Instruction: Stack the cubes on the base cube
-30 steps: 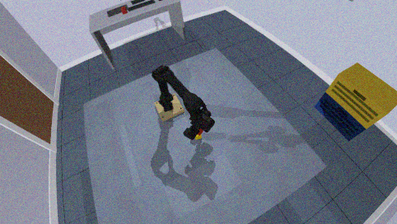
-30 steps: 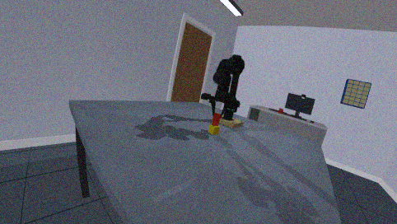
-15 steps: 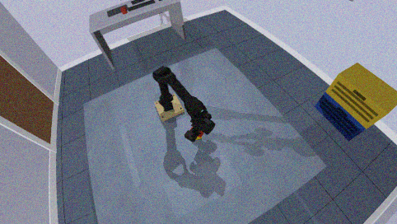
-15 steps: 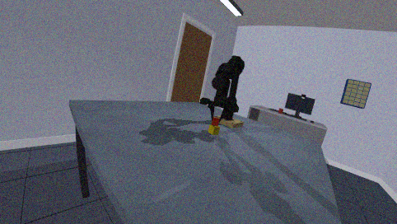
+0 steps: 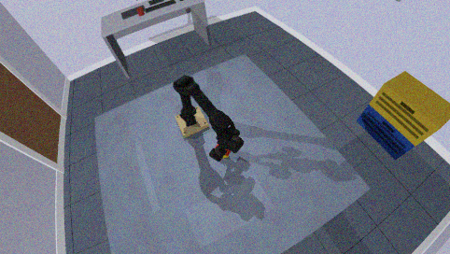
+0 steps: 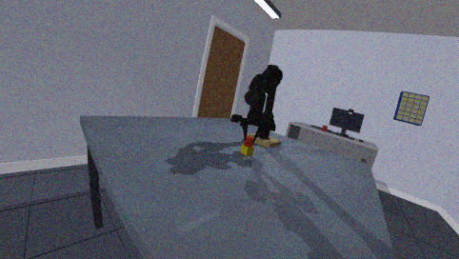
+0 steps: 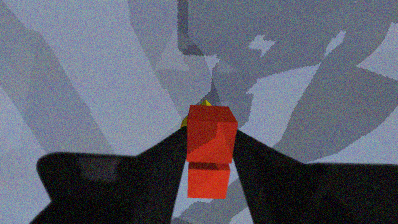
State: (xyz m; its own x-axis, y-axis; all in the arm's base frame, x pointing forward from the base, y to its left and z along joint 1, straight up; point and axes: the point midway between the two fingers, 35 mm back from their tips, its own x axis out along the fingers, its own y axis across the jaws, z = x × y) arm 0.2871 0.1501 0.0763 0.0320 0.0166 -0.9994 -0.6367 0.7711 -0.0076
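My gripper [image 5: 220, 154] [image 6: 247, 134] [image 7: 209, 132] is shut on a red cube [image 7: 210, 134] [image 6: 249, 140] [image 5: 228, 152]. It holds the cube low over the table, just in front of the arm's mount. A yellow cube [image 7: 204, 104] [image 6: 246, 150] [image 5: 226, 158], the base, sits right under and behind the red cube; only its top corner shows in the wrist view. In the side view the red cube is on or just above the yellow one; I cannot tell if they touch. A brighter red face [image 7: 208, 181] shows below the held cube. That is the second loose cube, already on the yellow base.
The arm stands on a wooden plate [image 5: 186, 129] [image 6: 269, 142] on the grey table [image 5: 289, 121] [image 6: 143, 143]. A desk [image 5: 154, 19] [image 6: 333, 140] with a monitor stands beyond the table. A yellow and blue box [image 5: 406, 112] lies on the floor to the right.
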